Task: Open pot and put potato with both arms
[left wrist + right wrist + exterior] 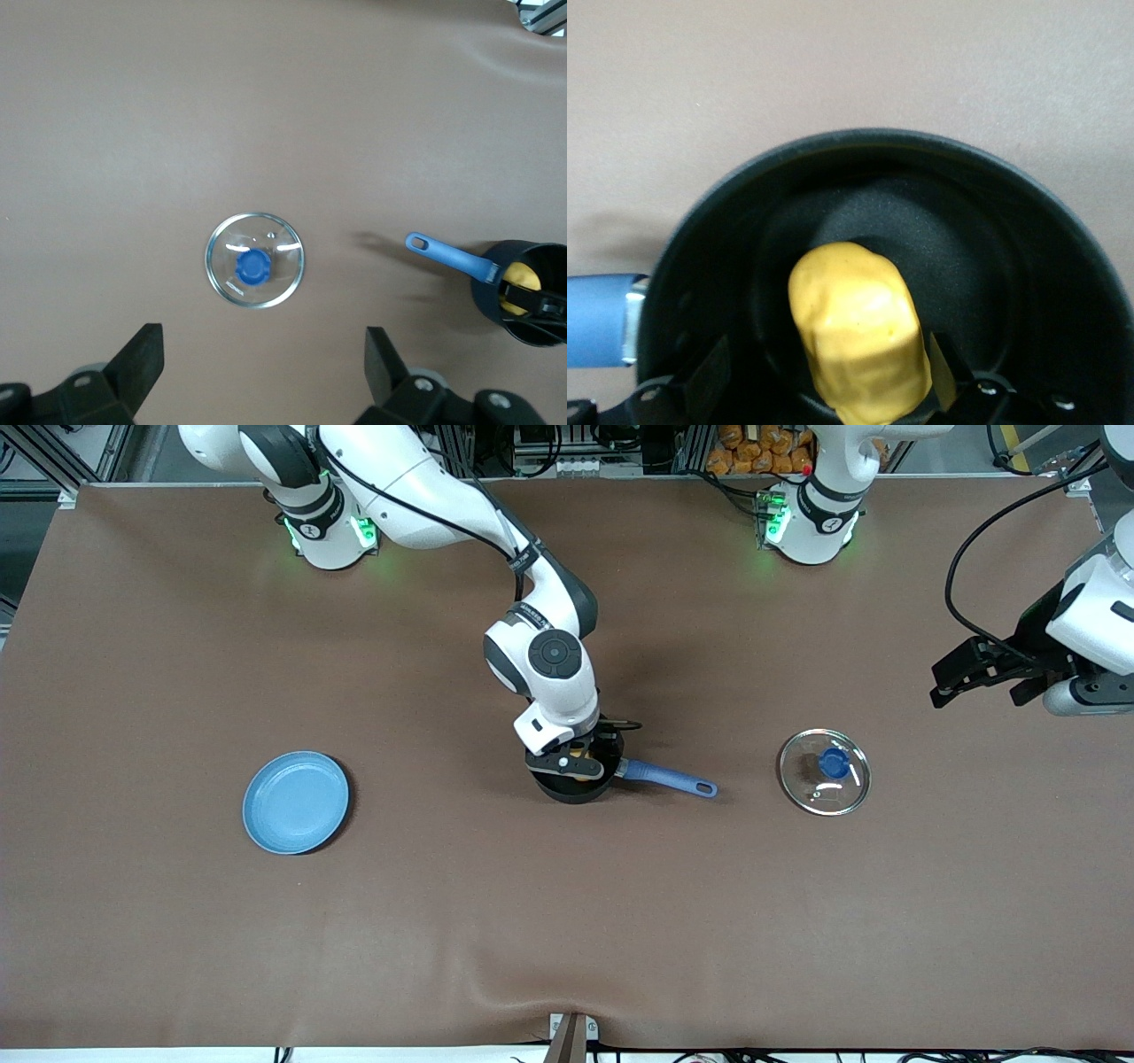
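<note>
The black pot stands uncovered at the table's middle, its blue handle pointing toward the left arm's end. The yellow potato lies in the pot. My right gripper reaches down into the pot, and its open fingers stand on either side of the potato. A bit of the potato shows in the front view. My left gripper is open and empty, up in the air at the left arm's end of the table. The left wrist view shows the pot and the potato.
The round glass lid with a blue knob lies flat on the table beside the handle's end, also shown in the left wrist view. A light-blue plate lies toward the right arm's end.
</note>
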`<state>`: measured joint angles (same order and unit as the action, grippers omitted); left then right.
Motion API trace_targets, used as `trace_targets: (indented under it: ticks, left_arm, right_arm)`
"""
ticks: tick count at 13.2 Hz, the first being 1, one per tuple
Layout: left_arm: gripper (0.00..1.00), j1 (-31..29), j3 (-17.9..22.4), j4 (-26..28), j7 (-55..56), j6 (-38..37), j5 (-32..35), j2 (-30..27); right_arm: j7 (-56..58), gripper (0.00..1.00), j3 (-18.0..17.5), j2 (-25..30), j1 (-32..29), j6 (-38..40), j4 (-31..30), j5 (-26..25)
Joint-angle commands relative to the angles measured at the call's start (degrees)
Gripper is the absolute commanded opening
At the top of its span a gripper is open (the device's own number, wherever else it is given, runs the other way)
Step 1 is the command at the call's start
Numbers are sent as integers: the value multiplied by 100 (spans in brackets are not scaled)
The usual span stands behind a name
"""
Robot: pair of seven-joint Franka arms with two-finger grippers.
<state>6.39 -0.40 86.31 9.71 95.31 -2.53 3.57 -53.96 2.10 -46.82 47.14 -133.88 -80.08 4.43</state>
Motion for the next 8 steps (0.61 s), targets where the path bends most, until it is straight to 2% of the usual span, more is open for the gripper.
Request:
trace_targets:
  ticks: [1,5,8]
  left_arm:
    - [100,-23,-13,-17,137,-223,-142,-75]
    - [100,-23,-13,-17,163,-346,-133,-242]
    - [100,-15,-22,-9,163,-434,-133,-286]
  right_arm:
    - [-45,100,54,278,41,422,10,-4]
    - [8,100,150,927,-90,1204,10,-21]
    - [1033,100,255,1569,-660,2073,1,-21]
